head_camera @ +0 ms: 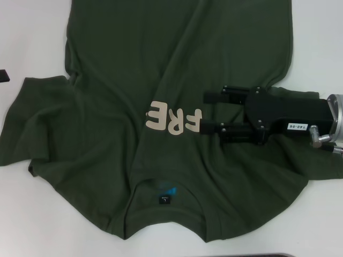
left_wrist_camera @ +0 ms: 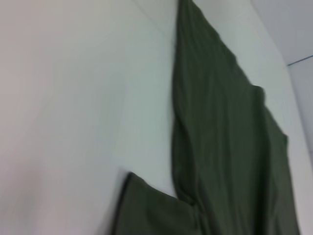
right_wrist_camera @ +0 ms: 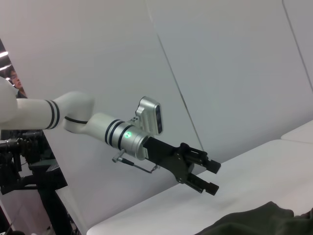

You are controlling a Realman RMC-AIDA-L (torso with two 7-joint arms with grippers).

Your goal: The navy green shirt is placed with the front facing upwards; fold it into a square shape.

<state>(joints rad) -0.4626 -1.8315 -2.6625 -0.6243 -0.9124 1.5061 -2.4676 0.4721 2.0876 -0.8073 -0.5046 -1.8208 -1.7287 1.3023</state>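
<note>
White table (head_camera: pixel 32 43) carried the navy green shirt (head_camera: pixel 107 123) front up, collar toward the robot, long axis running away from it. Right tool (head_camera: pixel 206 113) hovered over the lettering, fingers apart, holding nothing; left tool (right_wrist_camera: pixel 211 177), raised off the table, gaped empty too. Folding looked barely begun; next move probably called for gripping a side edge.

Right gripper (head_camera: pixel 207 113): black body, screws, white "140-06" label, silver wrist flange. Left gripper (right_wrist_camera: pixel 211 177): black; white arm, black bands, green light.
</note>
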